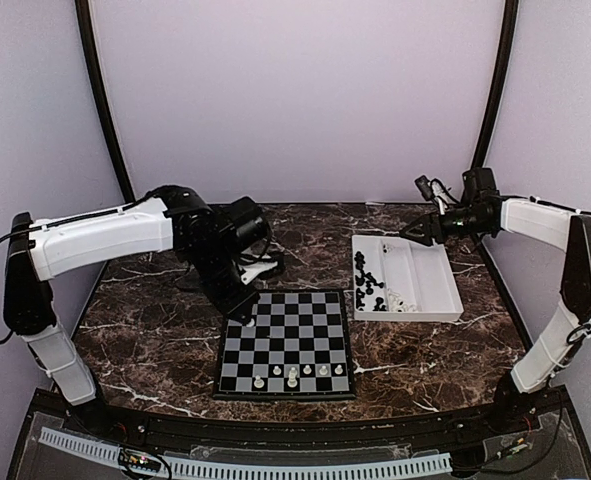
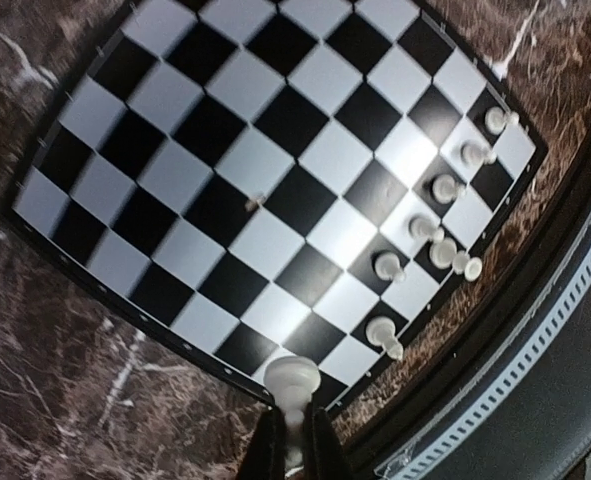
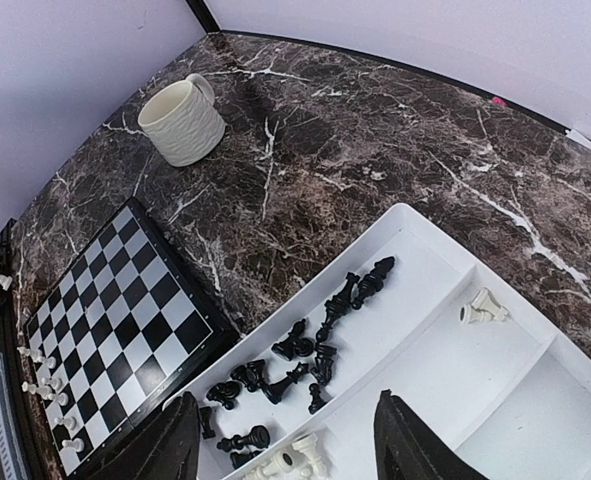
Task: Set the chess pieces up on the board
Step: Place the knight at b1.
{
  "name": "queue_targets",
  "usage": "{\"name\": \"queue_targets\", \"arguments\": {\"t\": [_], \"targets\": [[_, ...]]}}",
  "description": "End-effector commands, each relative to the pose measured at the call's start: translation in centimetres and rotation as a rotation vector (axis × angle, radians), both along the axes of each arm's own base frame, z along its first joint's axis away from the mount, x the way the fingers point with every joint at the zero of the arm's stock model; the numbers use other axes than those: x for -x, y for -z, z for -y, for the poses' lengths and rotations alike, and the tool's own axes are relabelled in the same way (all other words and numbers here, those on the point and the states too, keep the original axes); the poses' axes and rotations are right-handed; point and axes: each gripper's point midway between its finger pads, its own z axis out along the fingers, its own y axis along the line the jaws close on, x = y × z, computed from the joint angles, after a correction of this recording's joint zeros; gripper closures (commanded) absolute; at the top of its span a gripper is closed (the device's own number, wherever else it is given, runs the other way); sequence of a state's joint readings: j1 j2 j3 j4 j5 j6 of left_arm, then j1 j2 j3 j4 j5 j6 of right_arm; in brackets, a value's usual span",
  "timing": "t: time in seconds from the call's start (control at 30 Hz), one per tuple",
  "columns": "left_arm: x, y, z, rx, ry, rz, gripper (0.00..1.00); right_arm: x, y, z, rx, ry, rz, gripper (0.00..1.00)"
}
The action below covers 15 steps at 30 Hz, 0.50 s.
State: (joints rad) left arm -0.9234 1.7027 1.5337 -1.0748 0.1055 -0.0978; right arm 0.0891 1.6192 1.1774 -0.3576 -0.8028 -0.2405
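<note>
Dark veined marble table [image 1: 155,330] between pale lilac walls [image 1: 295,90]. The board [image 1: 287,345] lies near the front edge, with a few white chess pieces [image 1: 292,378] on its near rows and black pieces [image 3: 315,350] in a white tray [image 3: 515,400] beside it. The left gripper [image 2: 293,440] clamps a white piece [image 2: 293,385]; the right gripper [image 3: 285,435] hangs spread above the tray.

board [image 1: 275,335]: flat on the surface [image 1: 155,330], black and light-grey checks.
white pieces [image 1: 293,376]: several upright along my near rows.
held piece [image 2: 291,384]: white, pinched in my left fingers [image 2: 267,452].
black pieces [image 1: 368,280]: toppled in the tray [image 1: 445,300].
</note>
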Motion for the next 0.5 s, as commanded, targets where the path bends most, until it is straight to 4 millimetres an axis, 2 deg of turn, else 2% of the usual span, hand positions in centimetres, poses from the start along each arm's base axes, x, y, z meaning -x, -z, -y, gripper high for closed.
{"name": "queue_targets", "arguments": {"t": [0.0,0.13,0.47], "targets": [[5.0,3.0,-2.2,-0.081,-0.034,-0.258,1.00,0.2,1.0,-0.1,0.010,-0.025,-0.009,0.39],[6.3,4.4,-2.6,-0.095,-0.050,-0.311,1.00,0.4,1.1,-0.3,0.003,-0.040,-0.019,0.40],[8.3,6.1,-2.2,-0.097,-0.083,-0.344,1.00,0.8,1.3,-0.6,-0.016,-0.065,-0.040,0.40]]}}
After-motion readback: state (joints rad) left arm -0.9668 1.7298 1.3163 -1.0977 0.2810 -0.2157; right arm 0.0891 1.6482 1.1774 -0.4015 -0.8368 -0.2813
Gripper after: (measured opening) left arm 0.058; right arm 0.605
